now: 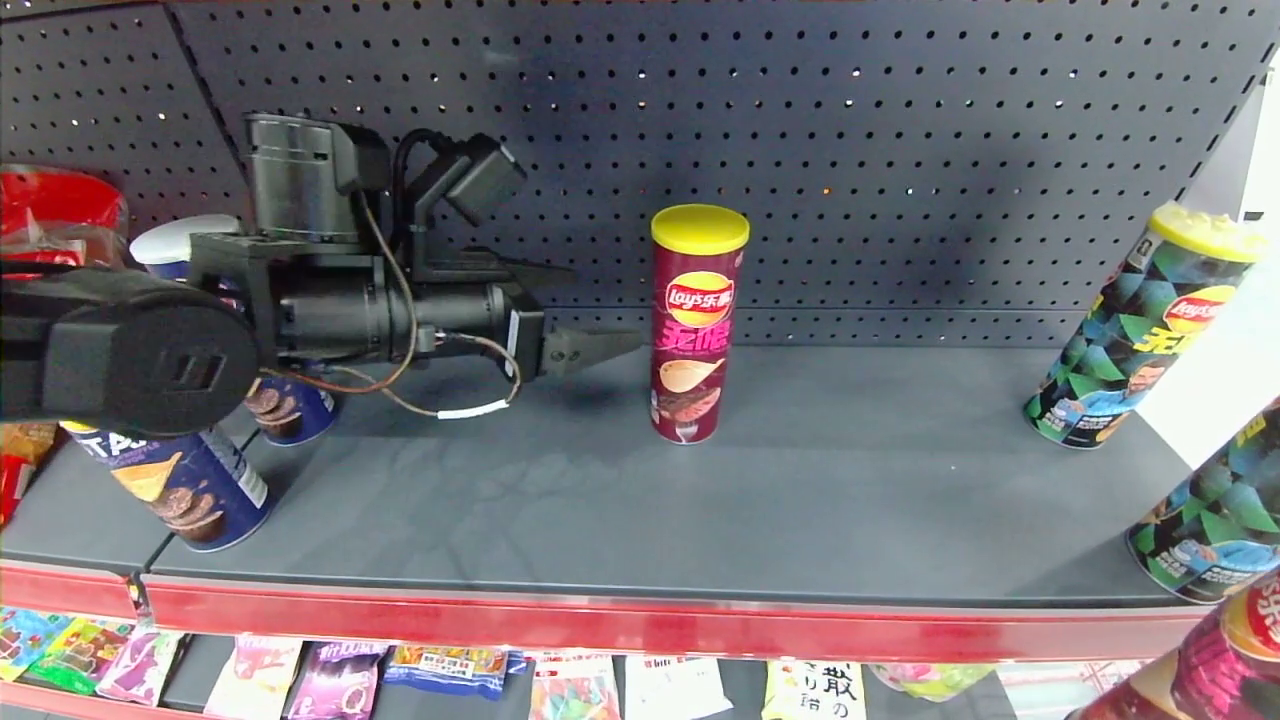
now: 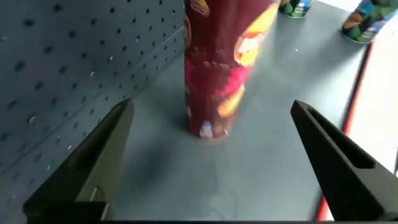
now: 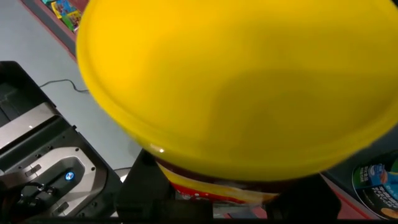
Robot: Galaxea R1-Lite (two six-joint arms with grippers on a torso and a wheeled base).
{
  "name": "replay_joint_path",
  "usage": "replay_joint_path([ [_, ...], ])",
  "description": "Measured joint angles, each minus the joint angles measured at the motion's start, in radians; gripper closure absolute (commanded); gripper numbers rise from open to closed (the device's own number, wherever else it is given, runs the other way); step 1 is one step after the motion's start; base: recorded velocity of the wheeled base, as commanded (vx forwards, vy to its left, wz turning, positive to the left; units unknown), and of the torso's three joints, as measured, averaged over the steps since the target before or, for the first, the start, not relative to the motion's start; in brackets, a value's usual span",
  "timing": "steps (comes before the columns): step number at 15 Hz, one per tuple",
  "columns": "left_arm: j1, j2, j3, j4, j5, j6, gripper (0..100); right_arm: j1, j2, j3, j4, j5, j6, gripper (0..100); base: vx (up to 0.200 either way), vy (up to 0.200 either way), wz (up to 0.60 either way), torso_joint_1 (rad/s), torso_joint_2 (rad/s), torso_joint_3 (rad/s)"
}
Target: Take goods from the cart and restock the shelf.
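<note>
A grey shelf (image 1: 850,500) with a pegboard (image 1: 900,120) back is carrying a maroon can (image 1: 695,320), standing upright mid-shelf, well apart from the teal cans (image 1: 1140,330) to the right. The left gripper (image 1: 605,310) is hovering just left of it, fingers (image 2: 93,162) spread wide and touching nothing. The right gripper (image 3: 227,199) is clamping a second can (image 3: 236,87) by its body, off the shelf at near right. The can is probably light, stiff-walled and smooth, so easily tipped; a gentle mid-body grip is looking safest.
</note>
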Motion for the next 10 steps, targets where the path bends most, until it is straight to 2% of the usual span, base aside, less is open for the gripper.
replay_joint_path([
  [5, -0.038, 0.128, -0.144, 0.001, -0.006, -0.001, 0, -0.001, -0.003, 0.003, 0.0, -0.001, 0.003, 100, 0.0, 0.0, 0.0, 0.0, 0.0, 0.0],
  [10, -0.07, 0.197, -0.211, 0.002, -0.004, -0.001, 0, -0.005, -0.006, 0.002, 0.0, -0.001, 0.003, 100, 0.0, 0.0, 0.0, 0.0, 0.0, 0.0],
])
